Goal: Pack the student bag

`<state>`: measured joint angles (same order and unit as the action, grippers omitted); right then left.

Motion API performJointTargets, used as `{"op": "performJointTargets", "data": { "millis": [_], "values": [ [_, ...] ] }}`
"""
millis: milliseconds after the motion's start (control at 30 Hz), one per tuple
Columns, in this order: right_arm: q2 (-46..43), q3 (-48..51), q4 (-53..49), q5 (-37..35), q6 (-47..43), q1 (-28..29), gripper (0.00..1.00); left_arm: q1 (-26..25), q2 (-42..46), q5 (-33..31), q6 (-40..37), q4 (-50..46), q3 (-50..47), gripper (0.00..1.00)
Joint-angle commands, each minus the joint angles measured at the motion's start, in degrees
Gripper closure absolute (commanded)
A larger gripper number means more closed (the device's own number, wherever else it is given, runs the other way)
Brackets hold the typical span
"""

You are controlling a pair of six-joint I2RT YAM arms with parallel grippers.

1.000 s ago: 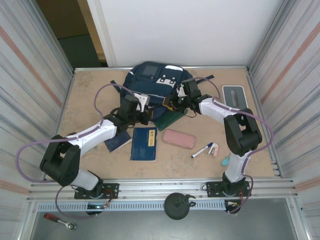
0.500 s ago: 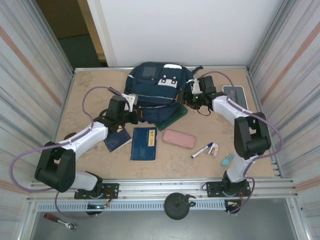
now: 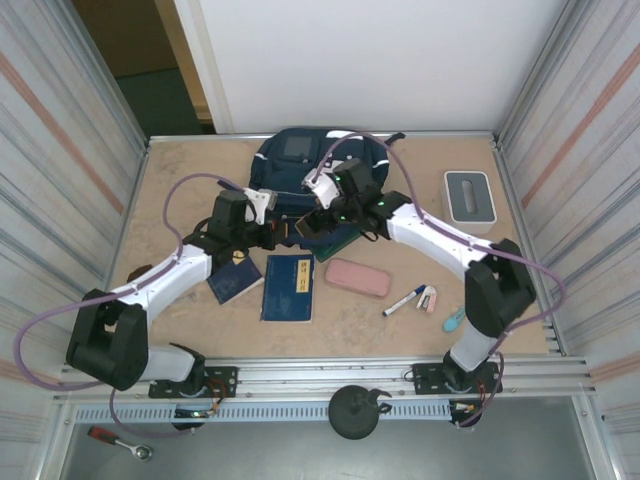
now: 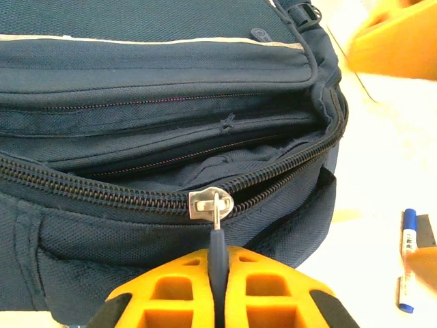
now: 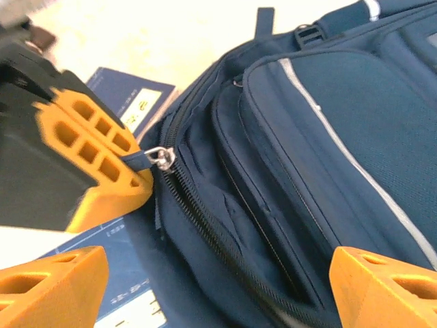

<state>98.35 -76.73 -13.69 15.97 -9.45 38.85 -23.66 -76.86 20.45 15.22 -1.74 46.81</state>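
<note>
Left wrist view: the left gripper (image 4: 217, 263) pinches the zipper pull (image 4: 216, 239), probably to hold the pocket mouth (image 4: 205, 174) taut and open. Beyond, the student bag (image 4: 171, 68) lies at the far middle of the table (image 3: 180, 180), the right gripper (image 5: 218, 287) spread empty over its opening.

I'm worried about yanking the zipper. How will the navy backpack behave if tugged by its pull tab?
Probably floppy: the backpack sags and creases around its open zipper. It may bunch or slide rather than resist, as the left gripper pinches just the pull tab. Seemingly light: fabric folds show inside the opening.
</note>
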Motion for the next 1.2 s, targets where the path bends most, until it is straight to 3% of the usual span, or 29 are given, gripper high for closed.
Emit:
{"op": "performJointTargets", "data": {
  "millis": [0,267,367,567,667,767,833,933,1167],
  "values": [
    [4.3,-3.6,-0.6,-1.6,-5.5,0.1,0.22,0.5,3.8,2.5,0.3,2.7,2.6,1.0],
    [4.7,-4.3,-5.0,-2.1,-7.9,-1.8,0.83,1.4,4.7,-2.0,1.5,1.6,1.1,1.0],
    [1.9,-0.7,-4.7,-1.4,-7.9,-4.7,0.91,3.9,6.1,-4.6,3.4,1.0,-0.4,1.0],
    [0.2,0.4,-6.3,-2.4,-10.6,-7.6,0.91,7.8,4.8,-7.3,4.3,-2.7,0.5,1.0],
    [0.7,-0.8,-7.7,-3.5,-11.6,-7.9,0.89,7.8,4.6,-3.7,4.5,-1.5,0.7,1.0],
    [0.3,-2.5,-9.2,-1.1,-10.8,-8.4,0.72,7.3,4.9,2.7,5.2,1.5,0.6,1.0],
    [-0.4,-3.7,-9.6,3.8,-9.2,-8.4,0.55,6.4,5.2,6.4,5.9,3.4,0.8,1.0],
    [-0.9,-4.4,-8.2,10.8,-6.6,-6.9,0.38,5.3,5.7,10.2,7.1,6.2,1.2,1.0],
    [2.9,-7.1,-4.6,16.4,-3.2,-3.4,0.28,3.2,5.5,12.2,7.6,7.2,2.6,1.0]
  ]
}}
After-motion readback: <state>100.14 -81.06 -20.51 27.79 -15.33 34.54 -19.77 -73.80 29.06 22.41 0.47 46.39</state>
